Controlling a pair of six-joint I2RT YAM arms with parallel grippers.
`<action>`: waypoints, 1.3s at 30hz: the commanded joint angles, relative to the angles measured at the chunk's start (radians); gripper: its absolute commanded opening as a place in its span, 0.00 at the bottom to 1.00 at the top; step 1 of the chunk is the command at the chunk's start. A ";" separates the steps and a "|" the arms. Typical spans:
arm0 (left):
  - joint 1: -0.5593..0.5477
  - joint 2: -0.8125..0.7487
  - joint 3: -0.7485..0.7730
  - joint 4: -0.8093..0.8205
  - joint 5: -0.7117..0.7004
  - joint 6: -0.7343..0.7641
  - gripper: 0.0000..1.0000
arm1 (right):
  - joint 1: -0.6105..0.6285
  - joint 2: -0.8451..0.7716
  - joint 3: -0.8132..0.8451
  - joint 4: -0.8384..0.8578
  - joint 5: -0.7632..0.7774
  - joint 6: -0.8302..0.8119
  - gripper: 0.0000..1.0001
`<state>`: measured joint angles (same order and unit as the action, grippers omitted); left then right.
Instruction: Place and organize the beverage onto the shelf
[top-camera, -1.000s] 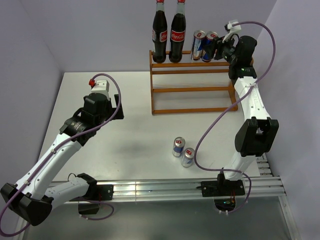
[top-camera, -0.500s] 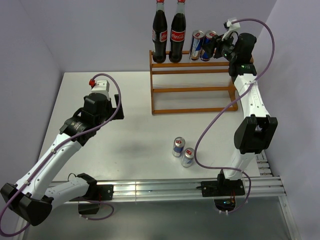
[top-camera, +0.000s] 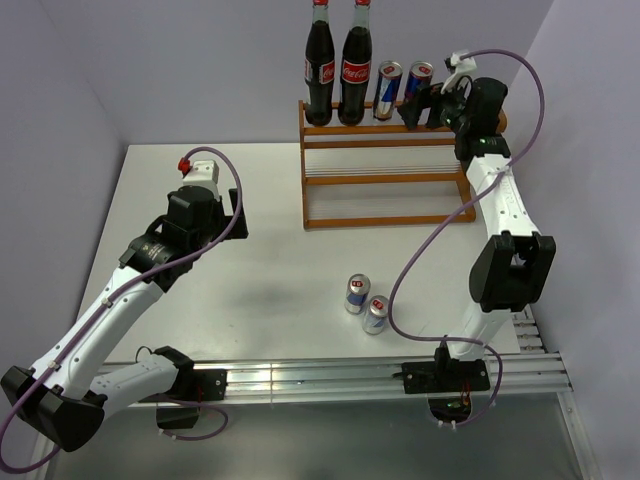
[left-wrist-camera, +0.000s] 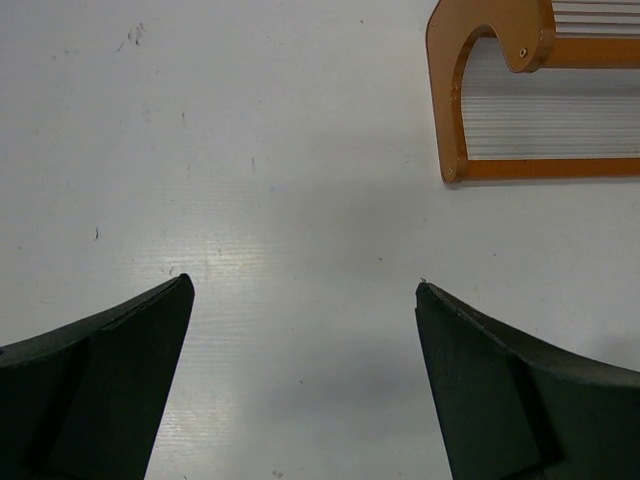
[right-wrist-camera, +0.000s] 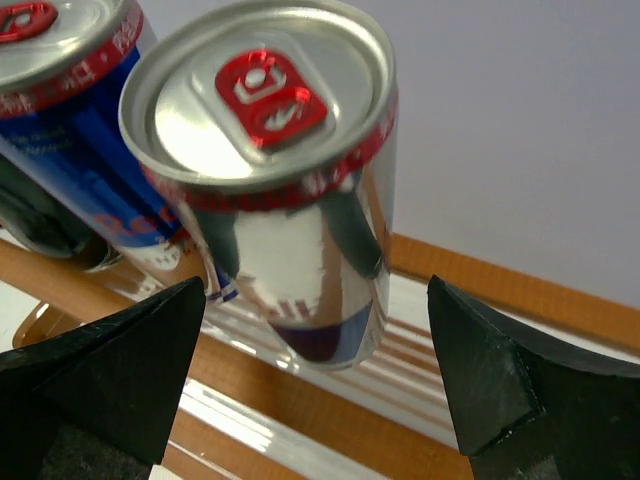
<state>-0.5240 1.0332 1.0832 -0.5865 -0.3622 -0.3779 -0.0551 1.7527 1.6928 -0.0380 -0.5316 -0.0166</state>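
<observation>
The shelf (top-camera: 385, 178) stands at the back of the table. On its top tier are two cola bottles (top-camera: 320, 70) (top-camera: 355, 68) and two blue-and-silver cans (top-camera: 387, 90) (top-camera: 419, 84). My right gripper (top-camera: 426, 104) is open at the right-hand can. In the right wrist view that can (right-wrist-camera: 275, 190) stands upright on the slats between the spread fingers, touching neither, and the gripper (right-wrist-camera: 312, 285) holds nothing. Its neighbour can (right-wrist-camera: 70, 150) is on the left. Two more cans (top-camera: 357, 293) (top-camera: 376, 314) stand on the table. My left gripper (left-wrist-camera: 302, 284) hangs open over bare table.
The shelf's lower tier (top-camera: 385, 205) holds nothing. Its left end post (left-wrist-camera: 450, 100) shows at the top right of the left wrist view. The left arm (top-camera: 190, 225) rests over the table's left half. Purple walls close in behind and on both sides.
My right gripper has opened and let go of the can, which stands upright on the top tier. The left arm has not moved.
</observation>
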 joint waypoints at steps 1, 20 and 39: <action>0.005 -0.004 0.000 0.040 0.020 0.024 0.99 | -0.005 -0.094 -0.021 0.033 0.022 0.006 0.99; 0.009 0.041 0.092 -0.002 0.126 -0.088 1.00 | 0.139 -0.539 -0.297 -0.281 0.519 0.182 1.00; -0.461 0.320 0.320 -0.087 -0.150 -0.349 1.00 | 0.416 -1.121 -0.731 -0.487 0.831 0.438 1.00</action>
<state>-0.9314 1.3277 1.3296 -0.6811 -0.4507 -0.6575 0.3603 0.7059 0.9817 -0.5415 0.3275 0.3828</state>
